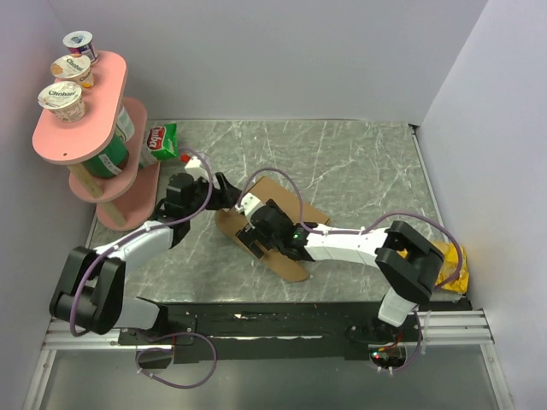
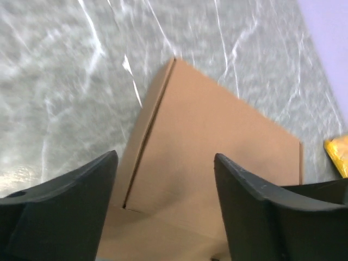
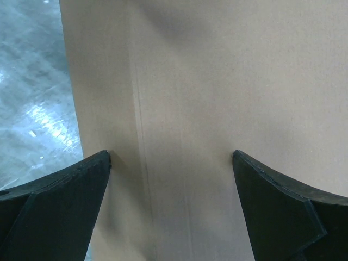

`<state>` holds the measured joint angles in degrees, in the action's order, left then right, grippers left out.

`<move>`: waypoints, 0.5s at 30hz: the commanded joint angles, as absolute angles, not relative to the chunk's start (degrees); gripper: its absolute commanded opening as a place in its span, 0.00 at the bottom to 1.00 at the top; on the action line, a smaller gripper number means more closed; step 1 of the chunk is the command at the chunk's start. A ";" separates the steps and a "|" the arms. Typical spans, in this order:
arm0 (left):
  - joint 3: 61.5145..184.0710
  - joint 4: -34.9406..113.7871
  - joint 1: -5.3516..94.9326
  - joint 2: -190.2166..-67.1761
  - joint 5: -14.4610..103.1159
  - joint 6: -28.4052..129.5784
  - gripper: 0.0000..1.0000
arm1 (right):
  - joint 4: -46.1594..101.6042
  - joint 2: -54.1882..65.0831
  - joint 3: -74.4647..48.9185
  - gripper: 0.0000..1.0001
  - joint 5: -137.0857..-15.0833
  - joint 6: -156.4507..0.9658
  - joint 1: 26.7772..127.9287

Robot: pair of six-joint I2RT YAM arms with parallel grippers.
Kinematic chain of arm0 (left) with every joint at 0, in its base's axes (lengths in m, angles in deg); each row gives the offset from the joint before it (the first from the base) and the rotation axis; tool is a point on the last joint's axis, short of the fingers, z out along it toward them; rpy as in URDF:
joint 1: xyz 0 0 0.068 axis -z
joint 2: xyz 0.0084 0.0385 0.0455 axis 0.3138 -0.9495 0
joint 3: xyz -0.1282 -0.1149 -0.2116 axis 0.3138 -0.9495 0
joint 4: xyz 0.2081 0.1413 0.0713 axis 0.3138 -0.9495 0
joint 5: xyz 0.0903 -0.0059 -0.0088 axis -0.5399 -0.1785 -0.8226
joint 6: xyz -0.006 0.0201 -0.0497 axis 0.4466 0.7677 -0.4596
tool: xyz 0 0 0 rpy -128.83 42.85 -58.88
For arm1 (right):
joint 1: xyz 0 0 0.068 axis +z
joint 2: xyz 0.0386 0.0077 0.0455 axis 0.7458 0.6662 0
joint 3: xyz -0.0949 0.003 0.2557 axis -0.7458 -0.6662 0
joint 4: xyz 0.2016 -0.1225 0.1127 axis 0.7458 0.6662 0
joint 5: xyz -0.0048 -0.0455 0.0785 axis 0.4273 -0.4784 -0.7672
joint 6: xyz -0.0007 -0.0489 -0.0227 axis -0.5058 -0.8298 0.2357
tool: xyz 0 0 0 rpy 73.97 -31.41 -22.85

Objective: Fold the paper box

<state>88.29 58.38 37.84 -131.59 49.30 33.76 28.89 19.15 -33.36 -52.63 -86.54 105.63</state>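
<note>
Brown paper box [image 2: 217,141] mid-frame on surface [image 2: 65,81]; left fingers [image 2: 65,212] and right fingers [image 3: 54,201] spread apart, gripping nothing.

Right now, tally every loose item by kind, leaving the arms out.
Yogurt cups: 3
Green tub: 1
Snack bags: 2
Paper box: 1
Pink stand: 1
Total: 8

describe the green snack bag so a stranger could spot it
Start at the pink three-tier shelf at the table's far left. Right beside it, on the grey marbled tabletop, lies a small green snack bag. It alone is green and crumpled, with a red logo.
</note>
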 commanded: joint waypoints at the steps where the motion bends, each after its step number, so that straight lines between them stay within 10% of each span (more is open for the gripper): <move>1: 86.84 57.97 35.79 -127.83 47.49 32.28 0.87 | 39.69 25.17 -30.93 1.00 -46.49 -85.00 105.97; 15: 82.53 58.77 34.38 -121.32 47.23 30.97 0.99 | 40.75 26.05 -30.58 0.61 -37.77 -84.29 108.25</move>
<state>83.16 57.96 34.83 -124.16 47.18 32.32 32.69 22.78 -30.21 -40.37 -85.60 107.38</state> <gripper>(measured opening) 0.992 0.652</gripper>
